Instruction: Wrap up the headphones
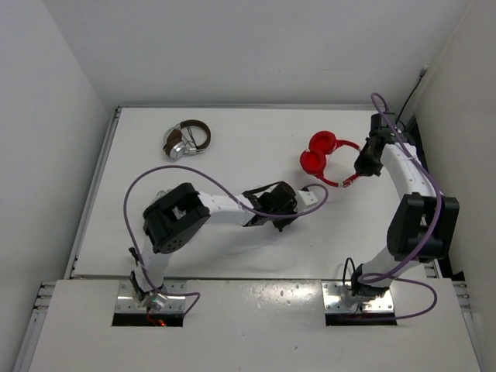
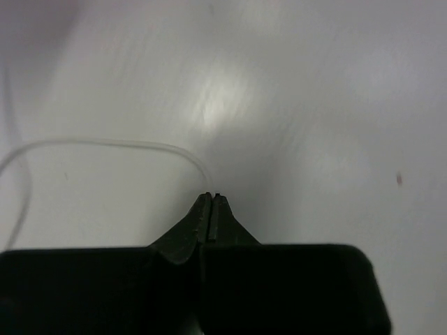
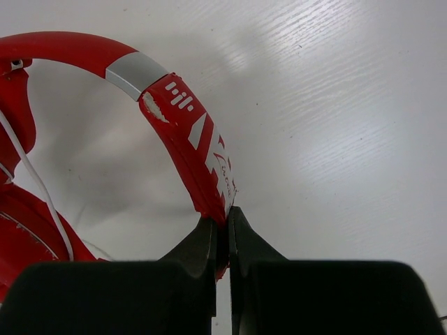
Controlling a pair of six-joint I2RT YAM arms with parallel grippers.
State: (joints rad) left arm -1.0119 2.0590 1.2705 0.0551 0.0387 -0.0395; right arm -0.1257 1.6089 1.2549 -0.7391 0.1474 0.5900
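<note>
From above, the bright red headphones with two round cups [image 1: 319, 153] are held up over the white desk [image 1: 232, 163], in the upper right of the frame. The right hand [image 1: 360, 172] holds their thin band. The left hand [image 1: 312, 195] sits low over the desk, just below them. Brown and silver headphones [image 1: 186, 140] lie in the upper left.

In the left wrist view, the left hand [image 2: 211, 200] is pinched tight on the thin white cable [image 2: 105, 144], which curves off to the left.

In the right wrist view, the right hand [image 3: 226, 218] is squeezed on the red band [image 3: 185, 129] in the middle of the frame.
</note>
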